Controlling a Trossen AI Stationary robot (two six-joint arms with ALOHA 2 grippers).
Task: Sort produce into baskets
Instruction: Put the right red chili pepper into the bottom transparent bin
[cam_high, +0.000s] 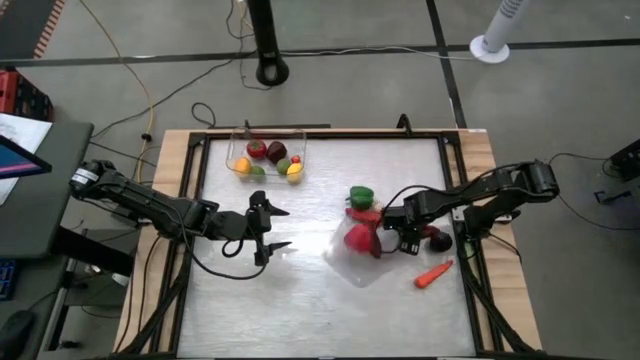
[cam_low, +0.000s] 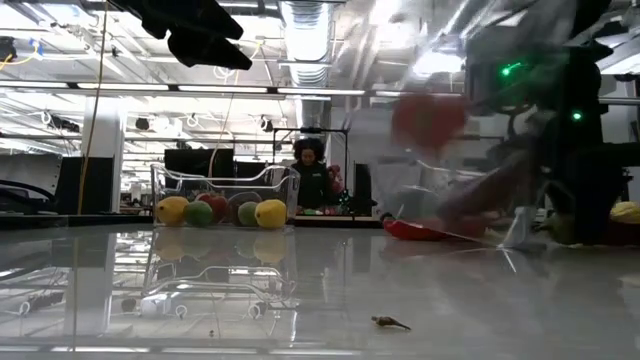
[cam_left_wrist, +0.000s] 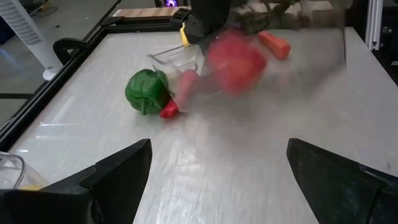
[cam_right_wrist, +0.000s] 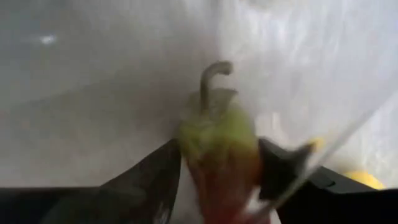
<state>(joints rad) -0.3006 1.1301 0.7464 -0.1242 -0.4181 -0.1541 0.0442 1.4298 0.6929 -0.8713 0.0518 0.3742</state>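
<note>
My right gripper (cam_high: 388, 234) is closing on a red piece with a green stemmed cap; a clear tray (cam_high: 352, 268) is tilted above the table's right half with a red round piece (cam_high: 359, 238) in it; the tray also shows raised in the low view (cam_low: 480, 150). A green pepper (cam_high: 361, 195) and a red chili (cam_high: 366, 212) lie just beyond it. A maroon piece (cam_high: 437, 238) and an orange carrot (cam_high: 433, 274) lie on the table beside the right arm. The second clear tray (cam_high: 243, 143) stands at the far edge with several fruits. My left gripper (cam_high: 282, 228) is open and empty at the table's middle. My right gripper is by the clear tray on the table's right side (cam_high: 380, 245), pointing almost straight down. A red piece with a green stemmed cap (cam_right_wrist: 217, 140) shows between its fingers (cam_right_wrist: 155, 177); whether it is pinched yet, I cannot tell. The tray is lifted and tilted.
A yellow piece (cam_low: 625, 212) lies by the right arm. Black rails (cam_high: 190, 190) frame the table. A person (cam_low: 310, 165) stands in the room beyond the far edge. The near half of the table (cam_high: 300, 310) holds the carrot and a small scrap (cam_low: 390, 322).
</note>
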